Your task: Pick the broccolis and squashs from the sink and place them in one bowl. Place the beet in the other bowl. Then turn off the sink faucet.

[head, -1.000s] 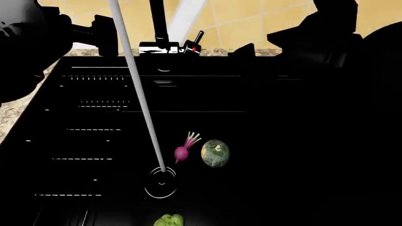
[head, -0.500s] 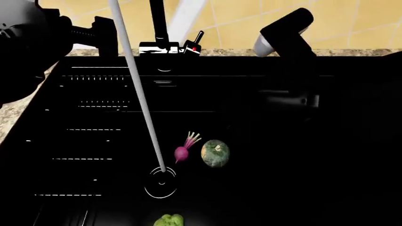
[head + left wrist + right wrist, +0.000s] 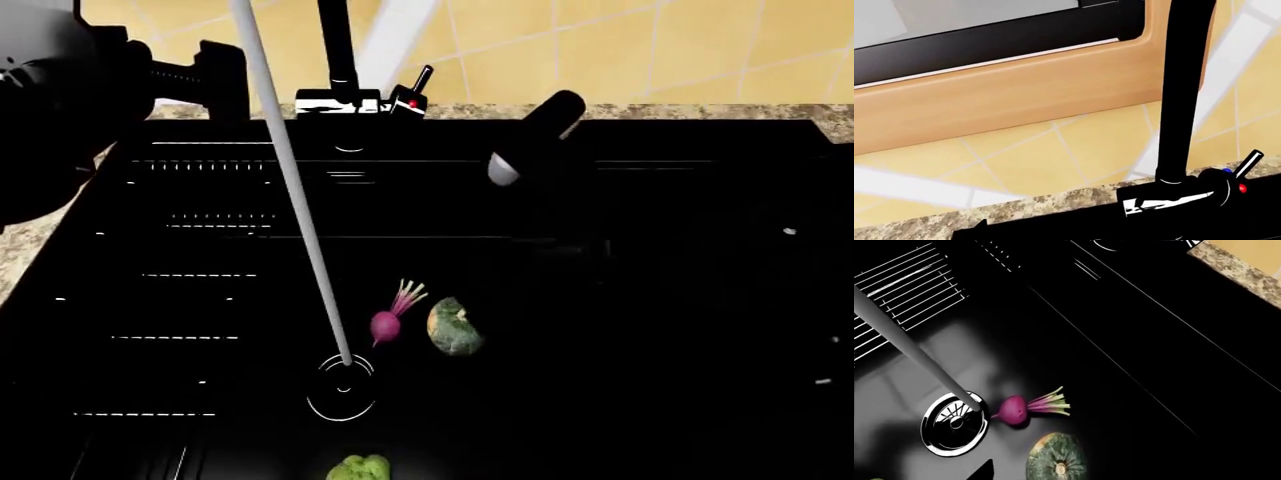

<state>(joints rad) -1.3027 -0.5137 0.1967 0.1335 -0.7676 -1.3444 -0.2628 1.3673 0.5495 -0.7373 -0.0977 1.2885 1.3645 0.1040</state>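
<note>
Though the beet point(image 3: 386, 324) shows whole, the squash point(image 3: 451, 328) — right edge — is hidden.

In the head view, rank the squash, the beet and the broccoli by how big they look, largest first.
1. squash, though the dark right arm hides part of it.
2. and 3. beet and broccoli: unsure, because the frame edge cuts off the broccoli.

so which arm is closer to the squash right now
Right. The right arm reaches over the sink just beyond the squash, whose right edge it hides in the head view. The left arm sits at the far left corner by the faucet.
</note>
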